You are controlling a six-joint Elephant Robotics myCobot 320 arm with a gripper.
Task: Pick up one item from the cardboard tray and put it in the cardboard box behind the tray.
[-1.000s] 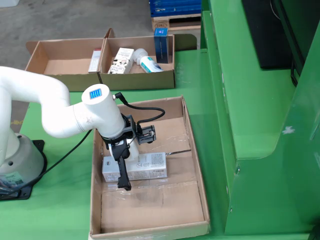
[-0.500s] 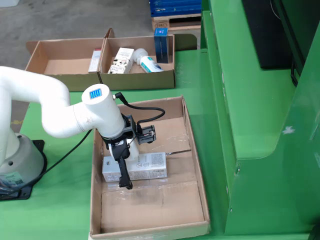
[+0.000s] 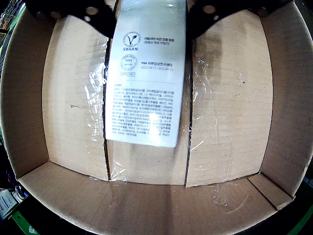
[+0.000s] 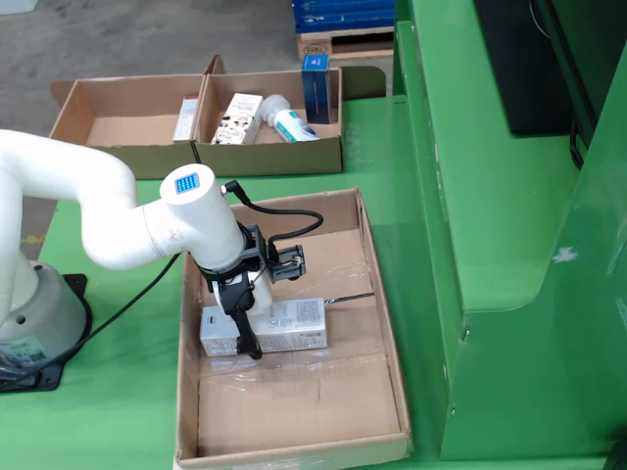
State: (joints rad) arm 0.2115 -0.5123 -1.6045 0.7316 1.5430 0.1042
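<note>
My gripper [image 3: 149, 14] is shut on a white printed carton [image 3: 146, 73] with a "VEGAN" mark, its black fingers [image 3: 93, 14] on either side. In the wrist view the carton is over the taped floor of the open cardboard tray [image 3: 29, 98]. In the fixed view the gripper [image 4: 245, 338] holds the carton [image 4: 284, 326] low inside the near cardboard tray [image 4: 387, 323], at its left-middle. I cannot tell whether the carton touches the floor. The cardboard box [image 4: 265, 157] stands beyond the tray.
The box's right part holds a white carton [image 4: 235, 117], a white tube [image 4: 291, 124] and a blue box [image 4: 315, 76], its left part a slim box [image 4: 186, 116]. A tall green structure [image 4: 490, 245] rises right of the tray. The robot base [image 4: 29, 313] stands at left.
</note>
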